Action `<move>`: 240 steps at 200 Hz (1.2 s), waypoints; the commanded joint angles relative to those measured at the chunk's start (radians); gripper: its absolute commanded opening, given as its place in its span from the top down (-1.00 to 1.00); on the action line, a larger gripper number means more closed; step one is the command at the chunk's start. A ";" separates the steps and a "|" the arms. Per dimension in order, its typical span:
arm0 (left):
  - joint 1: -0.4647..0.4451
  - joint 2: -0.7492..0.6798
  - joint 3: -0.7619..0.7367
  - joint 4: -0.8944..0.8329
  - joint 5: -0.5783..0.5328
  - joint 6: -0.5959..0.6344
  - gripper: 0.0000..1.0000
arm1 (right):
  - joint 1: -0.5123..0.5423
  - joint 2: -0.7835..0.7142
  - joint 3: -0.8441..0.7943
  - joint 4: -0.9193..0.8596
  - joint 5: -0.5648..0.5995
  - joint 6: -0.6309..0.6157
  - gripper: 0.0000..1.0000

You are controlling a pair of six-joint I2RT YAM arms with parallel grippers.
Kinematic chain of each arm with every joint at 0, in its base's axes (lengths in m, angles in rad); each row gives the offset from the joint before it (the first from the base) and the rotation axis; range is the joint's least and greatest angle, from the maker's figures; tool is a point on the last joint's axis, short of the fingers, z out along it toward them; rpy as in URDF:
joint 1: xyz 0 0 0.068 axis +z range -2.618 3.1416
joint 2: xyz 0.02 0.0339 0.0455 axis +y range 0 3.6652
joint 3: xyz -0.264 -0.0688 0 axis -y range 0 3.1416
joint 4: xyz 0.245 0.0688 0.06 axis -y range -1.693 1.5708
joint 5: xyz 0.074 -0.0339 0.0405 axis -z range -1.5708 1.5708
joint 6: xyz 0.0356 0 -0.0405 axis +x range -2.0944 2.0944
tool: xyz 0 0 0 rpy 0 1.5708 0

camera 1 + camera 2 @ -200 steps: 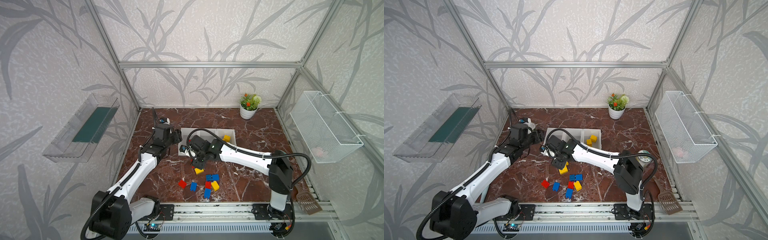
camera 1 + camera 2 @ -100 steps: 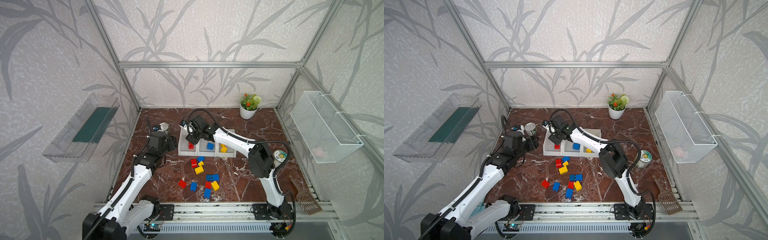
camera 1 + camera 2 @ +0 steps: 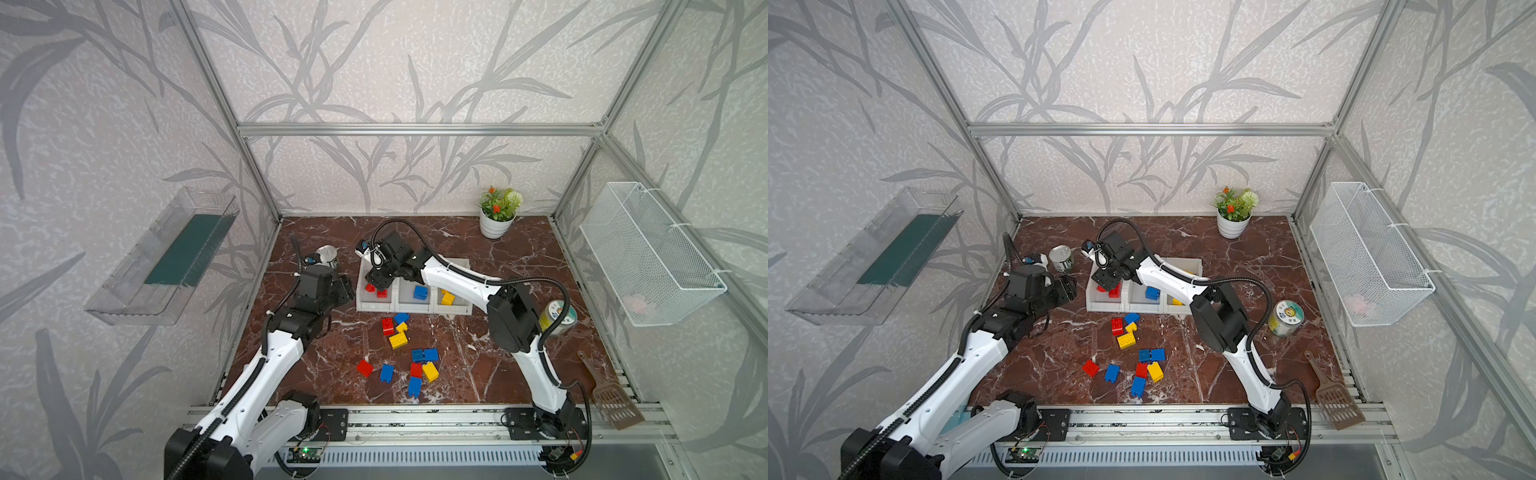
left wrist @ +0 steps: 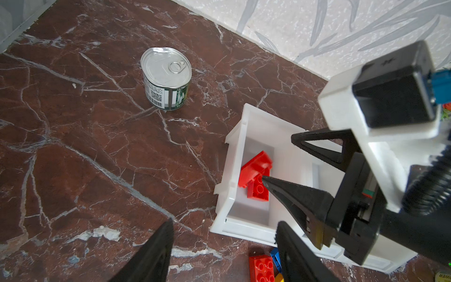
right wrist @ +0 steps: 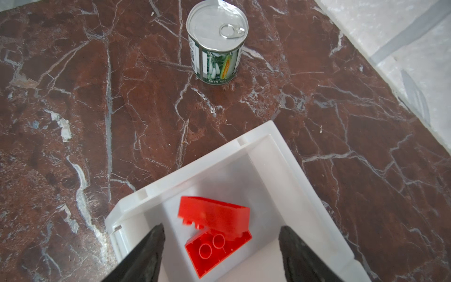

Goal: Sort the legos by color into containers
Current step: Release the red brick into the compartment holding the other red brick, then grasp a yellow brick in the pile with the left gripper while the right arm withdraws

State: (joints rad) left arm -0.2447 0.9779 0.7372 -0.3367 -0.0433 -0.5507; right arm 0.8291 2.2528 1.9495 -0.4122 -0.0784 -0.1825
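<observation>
Right gripper (image 3: 377, 286) of mine hangs over the containers (image 3: 415, 307), above the end one nearest the table's left edge. Its jaws are spread with nothing between them. Below it, in my right wrist view, two red legos (image 5: 214, 219) lie in that container, one tilted across the other. My left gripper (image 4: 224, 222) hovers just beside the same container, on the side towards the left edge. Its fingers are parted too, and it is empty.

I judge the sorting begun but well short of half done. The row of containers stands around the middle of the table (image 3: 478, 374), nearer the back edge than the front. Red is in the left-hand container and one blue lego (image 3: 420, 292) is in the middle one. A yellow lego (image 3: 447, 298) is in the one nearest the right edge, but my arm hides part of that one, so I cannot count it for sure.

About eleven loose legos (image 3: 398, 340) lie on the table between the containers and the front edge. A cluster just in front of the containers holds a red, a blue and two yellows, touching or nearly so. Nearer the front edge lie two reds, about four blues and one yellow. No colour is finished, and nothing I can see sits in a wrong container.
</observation>
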 commanded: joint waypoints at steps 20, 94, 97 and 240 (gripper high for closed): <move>0.007 0.019 -0.009 -0.007 0.000 0.010 -0.37 | -0.018 -0.059 0.000 0.051 -0.034 0.055 -0.54; 0.007 0.087 0.001 0.013 0.035 0.026 -0.37 | -0.086 -0.246 -0.181 0.155 -0.030 0.158 -0.54; 0.007 0.088 0.000 0.015 0.039 0.027 -0.37 | -0.088 -0.255 -0.189 0.158 -0.028 0.160 -0.54; -0.213 0.331 0.161 -0.044 0.239 0.383 -0.36 | -0.251 -0.843 -0.852 0.100 0.300 0.455 -0.56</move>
State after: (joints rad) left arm -0.3965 1.2652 0.8467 -0.3370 0.1860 -0.2943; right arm 0.6048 1.4796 1.1641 -0.2771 0.1471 0.1703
